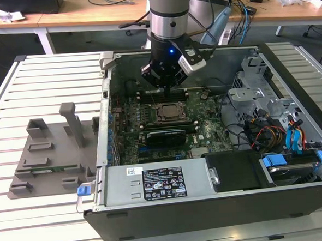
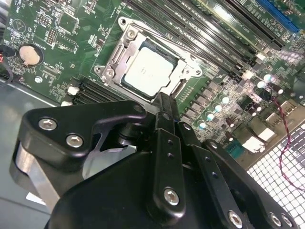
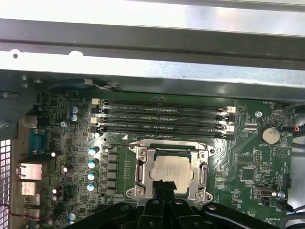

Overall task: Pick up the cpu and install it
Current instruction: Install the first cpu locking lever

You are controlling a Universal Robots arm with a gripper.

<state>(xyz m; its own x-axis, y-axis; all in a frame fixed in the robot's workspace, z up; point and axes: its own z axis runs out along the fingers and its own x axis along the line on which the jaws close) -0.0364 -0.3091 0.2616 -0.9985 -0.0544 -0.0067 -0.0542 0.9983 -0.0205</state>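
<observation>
1. Inside the open computer case [image 1: 210,202], which stands on a slatted bench [image 1: 43,78], the cpu [image 2: 147,71] lies flat within the metal socket frame [image 2: 188,69] near the middle of the motherboard [image 3: 248,162], beside the row of long memory slots [image 3: 162,117].
2. Over that socket the gripper [image 2: 162,102] hangs some way above the chip; in both wrist views its black fingers look drawn together to a narrow tip with nothing between them, though the very tip is partly hidden by the gripper's own body, so this is a judgement.
3. The chip appears seated already, level with the frame and not tilted.
4. As for handling, the cpu is likely light, stiff and thin, with a smooth metal top that offers little friction; its underside contacts are probably fragile.
5. A hold would best fall on two opposite thin edges, kept level, never pressing on the lid.
</observation>
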